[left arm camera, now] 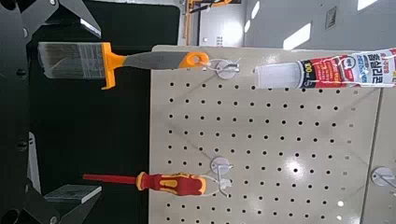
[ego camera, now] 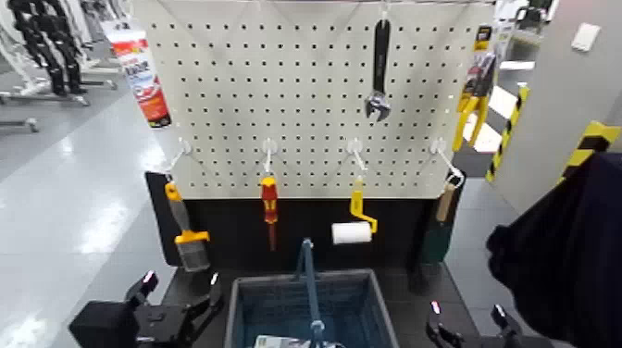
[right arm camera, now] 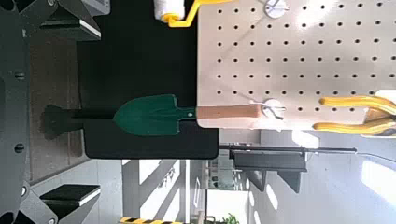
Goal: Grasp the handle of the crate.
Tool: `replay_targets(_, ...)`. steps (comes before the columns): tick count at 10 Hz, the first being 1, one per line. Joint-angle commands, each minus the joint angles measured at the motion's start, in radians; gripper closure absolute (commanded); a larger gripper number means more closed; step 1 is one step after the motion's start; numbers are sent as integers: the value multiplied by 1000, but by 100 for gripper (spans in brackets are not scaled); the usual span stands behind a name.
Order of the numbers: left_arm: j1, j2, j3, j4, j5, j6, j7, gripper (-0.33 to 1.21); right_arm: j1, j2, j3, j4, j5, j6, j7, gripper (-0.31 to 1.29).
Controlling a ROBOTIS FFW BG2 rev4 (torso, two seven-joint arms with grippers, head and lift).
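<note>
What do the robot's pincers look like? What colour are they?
Both are black and blocky. The left pincer has two chunky black fingers with small pinkish-white marks at the tips. The right pincer looks the same: black angular fingers with light tips. No cables or lettering show on either.

crate (ego camera: 242,315) before pegboard (ego camera: 278,93), handle (ego camera: 309,278) across its middle

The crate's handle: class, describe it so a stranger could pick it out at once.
Start at the white pegboard hung with tools. Below it, between the two grippers, sits the blue-grey crate. The handle is the thin blue-grey bar rising across the crate's middle, the same colour as the crate, unlike the yellow roller handle hanging on the board above.
</note>
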Motion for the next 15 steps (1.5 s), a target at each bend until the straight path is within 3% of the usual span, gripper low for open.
replay_targets(1,1,-4,4,2,0,-5,-5,14,12,2,8,-57,0,45,-5,14)
replay_targets(5,-11,-6,3,2,26,21,-15,14,14,8,10,-61,8,50,-5,14)
replay_targets(7,-48,-6,21,-23,118,136,-92,13,11,7,11,-55,8,52,-5,14)
replay_targets(10,-122,34,38,-30,410,364,-209,13,6,7,16,-52,8,52,-5,14)
replay_targets(15,-226,51,56,71,852,642,-312,13,6,7,17,-51,6,52,-5,14)
